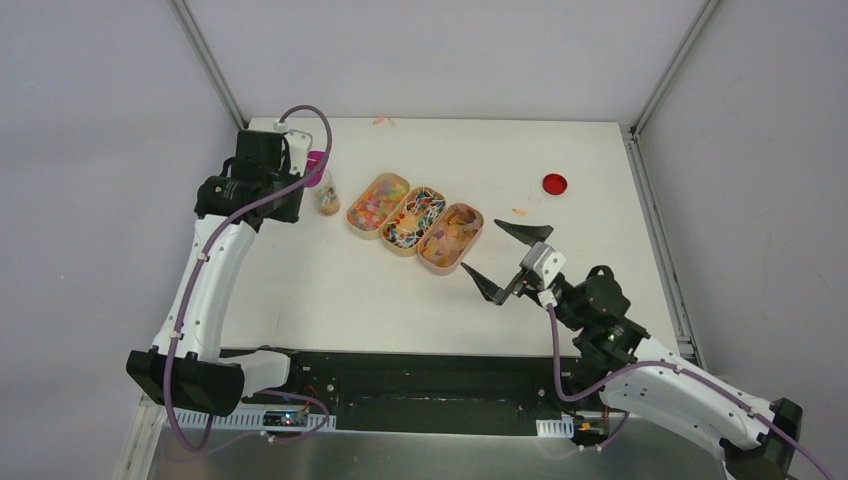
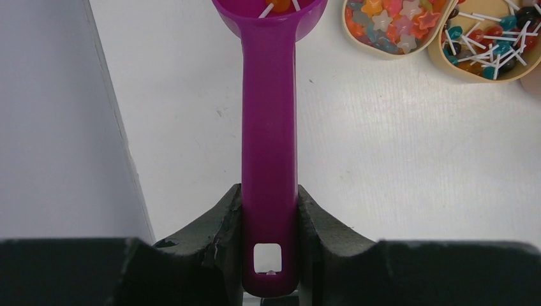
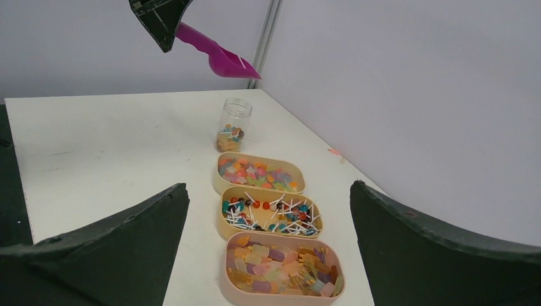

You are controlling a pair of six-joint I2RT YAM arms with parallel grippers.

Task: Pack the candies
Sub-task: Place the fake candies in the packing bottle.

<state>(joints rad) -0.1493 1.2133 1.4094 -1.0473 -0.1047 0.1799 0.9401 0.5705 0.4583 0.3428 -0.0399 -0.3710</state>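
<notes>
**Candies in three trays, a few in the jar and the scoop**

The candies (image 1: 413,218) lie in three tan oval trays (image 3: 224,285). The trays sit side by side, touching, in the middle of the white table (image 1: 300,290). One tray has bright little stars. The middle one has tiny balls on white sticks. The last has pale orange and yellow gummies. A few candies also sit at the bottom of a small clear jar (image 3: 235,124) just past the star tray.

The left gripper (image 2: 268,191) pinches the handle of a magenta scoop (image 2: 268,127) between both fingers and holds it in the air near the jar. The scoop's bowl is cut off in the left wrist view, so only white sticks and an orange bit show inside. From above, the left gripper hides most of the scoop.

The right gripper (image 1: 479,244) has its fingers spread wide, with nothing in them, near the gummy tray.

Grey walls (image 1: 420,50) stand around the table. A few stray bits (image 1: 519,212) lie on it. Only the top view shows a red disc (image 1: 555,184) off to the right.
</notes>
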